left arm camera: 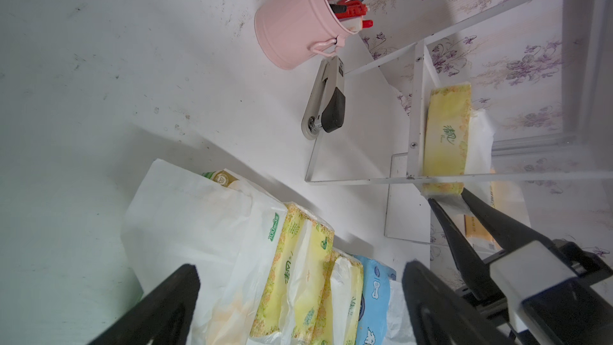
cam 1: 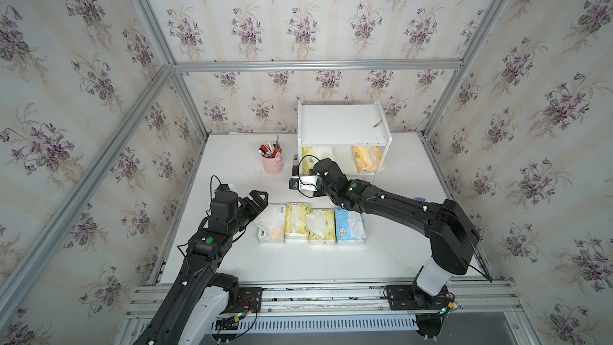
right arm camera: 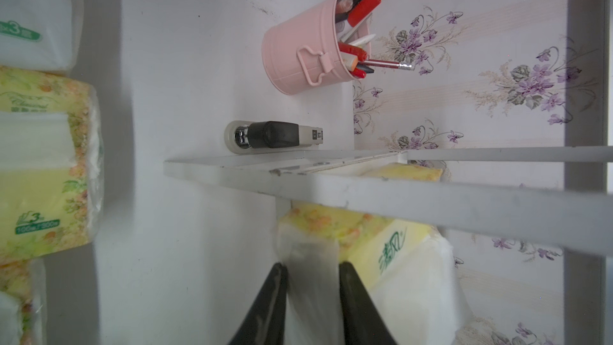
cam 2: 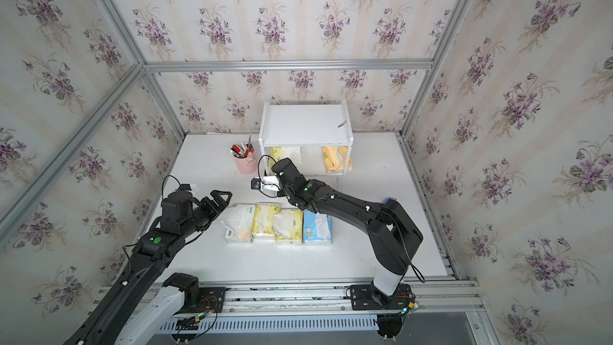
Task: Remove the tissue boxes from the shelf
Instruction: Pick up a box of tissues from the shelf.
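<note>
Here the right gripper (right arm camera: 313, 268) clamps the clear end flap of a yellow plastic tissue pack (right arm camera: 381, 237) at the left end of the white two-tier shelf's (right arm camera: 431, 207) lower board; an orange pack (cam 1: 366, 159) lies at its right end. The left gripper (cam 1: 259, 202) gapes beside four packs (cam 1: 297, 222) on the table (cam 1: 331, 260).

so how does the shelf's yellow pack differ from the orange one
The yellow pack is pinched at its plastic end by the right gripper; the orange pack is untouched. The yellow pack sits nearer the pen cup, the orange pack at the far end. Both lie on the shelf, lower tier.
</note>
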